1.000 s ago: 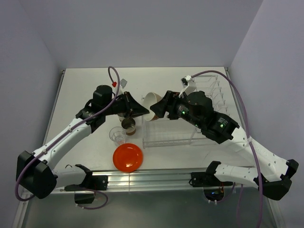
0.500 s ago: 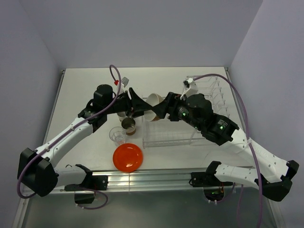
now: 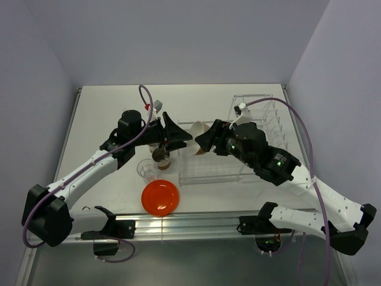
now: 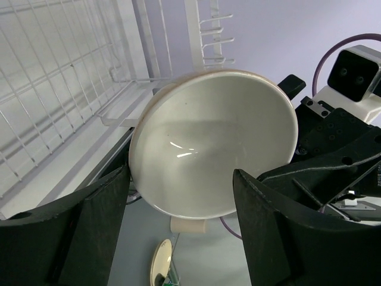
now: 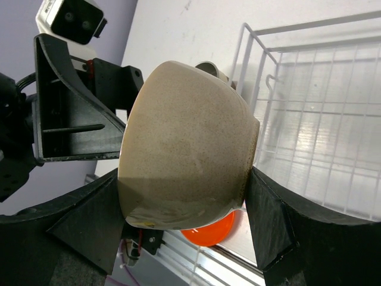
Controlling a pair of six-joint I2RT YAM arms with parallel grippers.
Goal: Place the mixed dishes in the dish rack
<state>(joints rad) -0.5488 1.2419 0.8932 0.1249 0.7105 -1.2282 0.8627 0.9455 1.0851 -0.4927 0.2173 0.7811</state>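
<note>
Two cups (image 3: 161,156), glass (image 3: 146,170), plate (image 3: 160,197) beside rack (image 3: 209,170), right jaws gripping bowl (image 5: 184,143), left jaws open

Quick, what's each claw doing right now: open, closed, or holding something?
Left gripper: open, holding nothing.
Right gripper: closed on the beige bowl.

1. The round beige ceramic bowl (image 5: 184,149) is finely speckled outside and glossy white inside.
2. The flat round orange-red plate (image 3: 160,197) is plain, without pattern.
3. The small brown cylindrical cup (image 3: 161,156) is shiny grey inside.

White arms (image 3: 83,173) with black joints, black wedge-shaped pincers (image 3: 186,142) (image 3: 199,143), looping purple cables (image 3: 303,128).
</note>
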